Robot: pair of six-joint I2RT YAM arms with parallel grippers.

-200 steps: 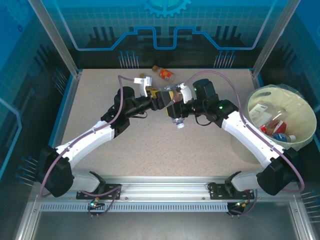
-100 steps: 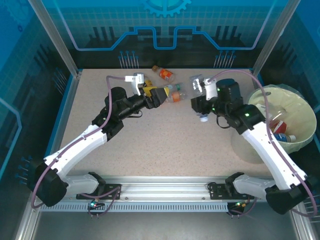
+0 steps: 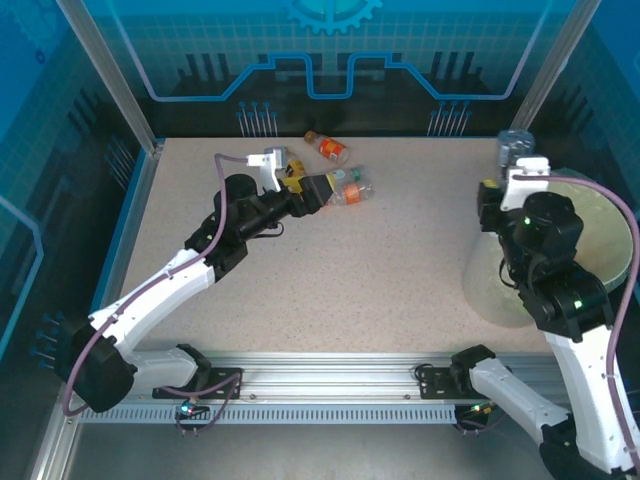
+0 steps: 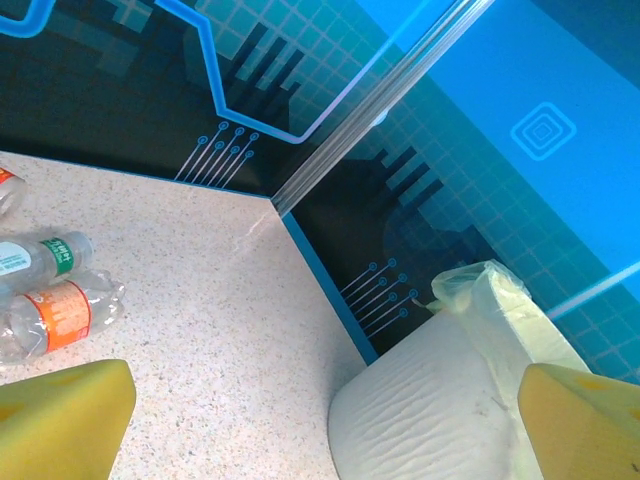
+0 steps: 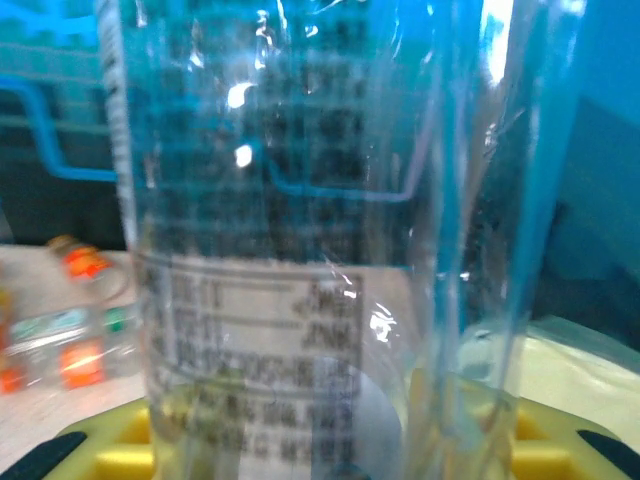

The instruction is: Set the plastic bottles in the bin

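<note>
Left arm stretched forward, right arm folded upright

The left gripper point(image 3: 318, 188) sits well up at the end of a long reach, yellow fingers point(image 4: 60, 415) spread wide. The right gripper point(image 3: 513, 158), high on its arm, is clamped on a clear plastic bottle point(image 5: 300, 250).

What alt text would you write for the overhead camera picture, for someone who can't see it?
The right arm's tool holds a clear bottle up by the pale bin on the right. The left arm's tool, open, sits by an orange-labelled bottle lying on the speckled table.

The bottle point(image 5: 300, 200) is clear glossy plastic, the tabletop point(image 3: 350, 270) matt speckled, the bin liner point(image 4: 490, 300) translucent plastic.
</note>
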